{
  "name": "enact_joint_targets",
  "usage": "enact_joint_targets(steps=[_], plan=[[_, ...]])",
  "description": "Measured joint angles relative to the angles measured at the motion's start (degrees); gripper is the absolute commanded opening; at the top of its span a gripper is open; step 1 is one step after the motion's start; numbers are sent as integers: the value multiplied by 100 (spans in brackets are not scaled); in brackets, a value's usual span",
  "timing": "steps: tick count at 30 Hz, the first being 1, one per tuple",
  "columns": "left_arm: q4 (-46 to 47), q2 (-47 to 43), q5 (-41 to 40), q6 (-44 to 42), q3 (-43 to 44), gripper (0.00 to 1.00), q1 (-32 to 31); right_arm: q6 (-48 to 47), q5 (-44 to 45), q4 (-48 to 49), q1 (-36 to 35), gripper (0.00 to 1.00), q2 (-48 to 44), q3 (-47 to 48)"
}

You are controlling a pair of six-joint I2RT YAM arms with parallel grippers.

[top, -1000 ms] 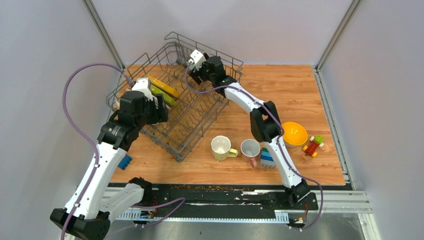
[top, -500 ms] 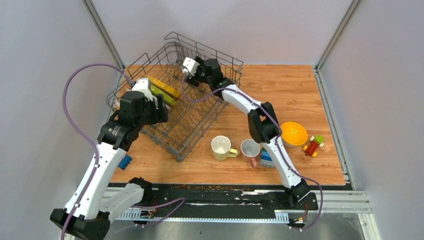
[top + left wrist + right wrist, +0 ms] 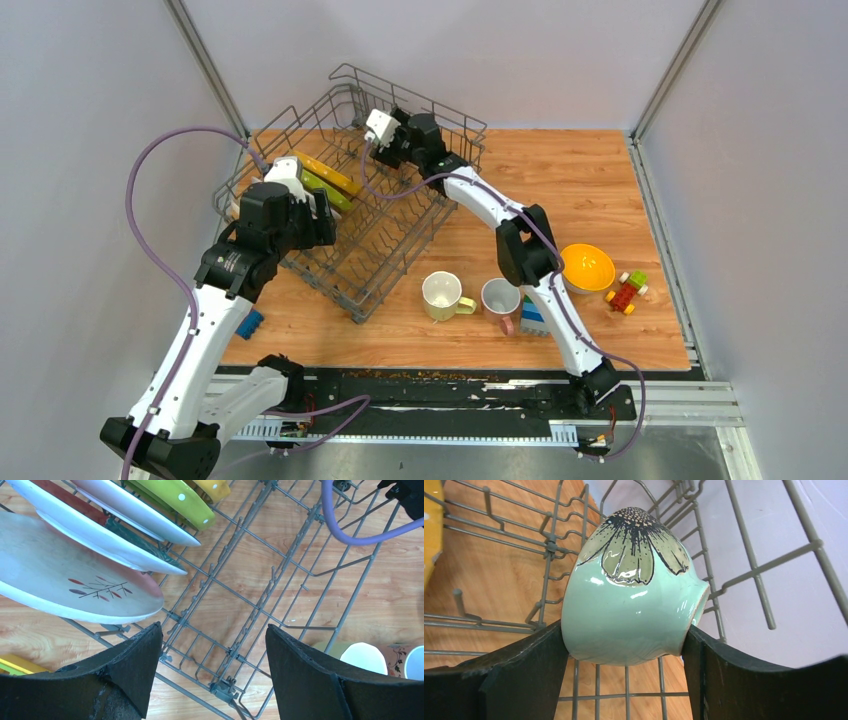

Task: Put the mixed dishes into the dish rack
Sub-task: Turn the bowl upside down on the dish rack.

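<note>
Here the right pincer (image 3: 626,647) is clenched on the pale green bowl (image 3: 634,605), one finger against its rim side and the other against its foot. The bowl lies on its side. In the right wrist view its foot points to about 3 o'clock and its mouth to 9 o'clock, so its axis runs straight across the gap between the fingers. It hangs inside the far end of the dish rack (image 3: 395,228), at roughly 12 o'clock of the rack in the top view. The wire floor and tines are just beneath it and the raised side wall is close behind. Whether it already touches a wire I cannot tell.

The left pincer (image 3: 215,670) is released, jaws wide with nothing between them. It hovers over bare tines at the rack's 9 o'clock side, with the white-pink plate (image 3: 75,585) at its 10 o'clock, already standing in the rack among other plates.

The coming move seems to be a short drop and release, so the bowl has to settle between tines rather than on top of one. The pale yellow mug (image 3: 441,294), pink-handled mug (image 3: 500,298) and yellow-orange bowl (image 3: 588,267) wait on the surface at the rack's 4 to 5 o'clock, nearer the right arm.
</note>
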State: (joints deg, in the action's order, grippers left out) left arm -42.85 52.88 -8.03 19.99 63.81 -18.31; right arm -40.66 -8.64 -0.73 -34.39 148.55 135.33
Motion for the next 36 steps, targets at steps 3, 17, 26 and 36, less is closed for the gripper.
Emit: enact_joint_targets(steps=[3, 17, 26, 36], plan=[[-24, 0, 2, -2, 0, 82, 0, 63, 74, -17, 48, 69, 4, 59], [-28, 15, 22, -66, 20, 82, 0, 92, -356, -396, 96, 84, 4, 122], [-72, 48, 24, -87, 44, 82, 0, -68, -452, -380, 96, 85, 4, 122], [-107, 61, 22, -87, 44, 82, 0, 584, -699, -358, 144, 82, -37, 76]])
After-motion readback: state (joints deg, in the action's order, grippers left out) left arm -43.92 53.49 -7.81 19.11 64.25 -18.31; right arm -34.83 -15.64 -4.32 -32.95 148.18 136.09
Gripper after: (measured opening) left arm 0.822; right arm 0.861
